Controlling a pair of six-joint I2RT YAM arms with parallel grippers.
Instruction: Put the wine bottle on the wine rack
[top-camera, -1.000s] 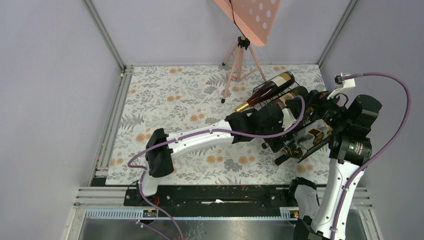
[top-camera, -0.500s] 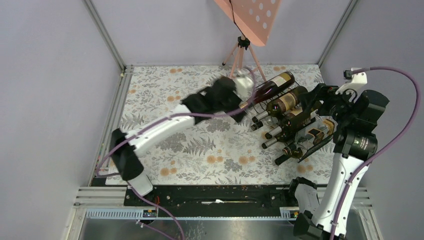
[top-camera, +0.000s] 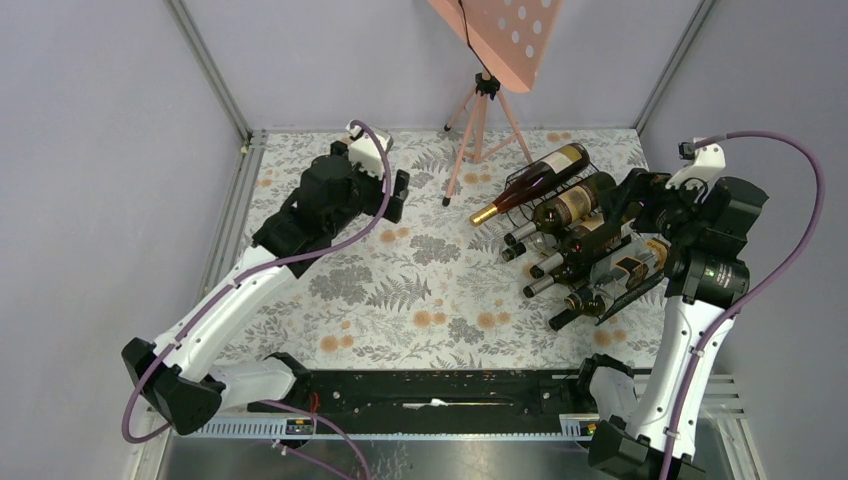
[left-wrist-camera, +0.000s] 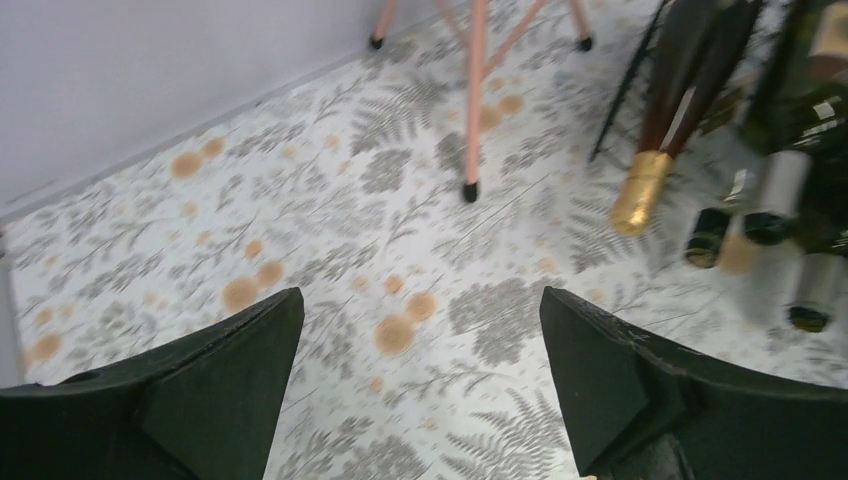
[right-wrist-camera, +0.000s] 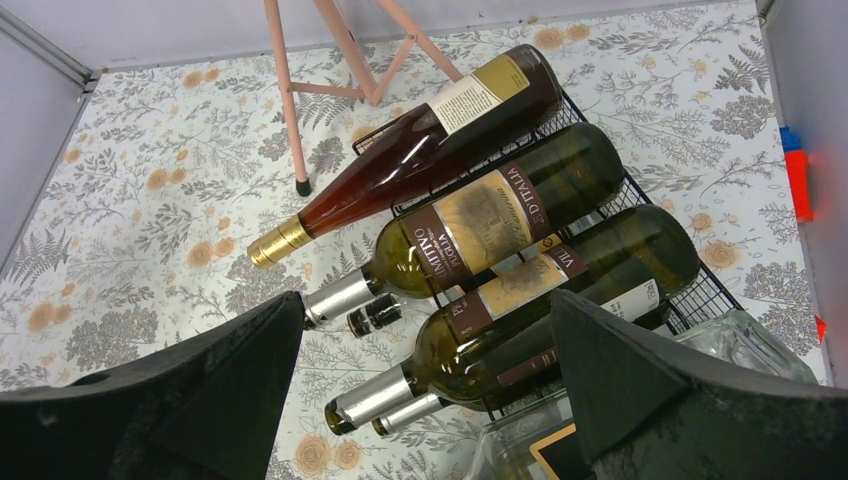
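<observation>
The black wire wine rack (top-camera: 588, 175) stands at the right of the floral mat and carries several wine bottles lying on their sides. Topmost is a reddish bottle with a gold foil cap (top-camera: 530, 180) (right-wrist-camera: 420, 150); below it lies a green bottle with a brown label (top-camera: 565, 205) (right-wrist-camera: 490, 215). My left gripper (top-camera: 397, 195) (left-wrist-camera: 420, 296) hangs open over the mat at the back left, well apart from the rack, nothing between its fingers. My right gripper (top-camera: 628, 205) (right-wrist-camera: 428, 298) hovers open well above the rack's right side, touching no bottle.
A pink tripod stand (top-camera: 480, 120) with a perforated pink board (top-camera: 500, 35) stands at the back, one foot (left-wrist-camera: 470, 190) close to the gold cap (left-wrist-camera: 640, 190). A clear bottle with a black label (right-wrist-camera: 720, 350) lies at the rack's near end. Walls enclose three sides.
My left arm has swung away from the rack to the back left, its jaws widening. The green brown-labelled bottle it covered now lies bare on the rack. The right arm barely shifted.
</observation>
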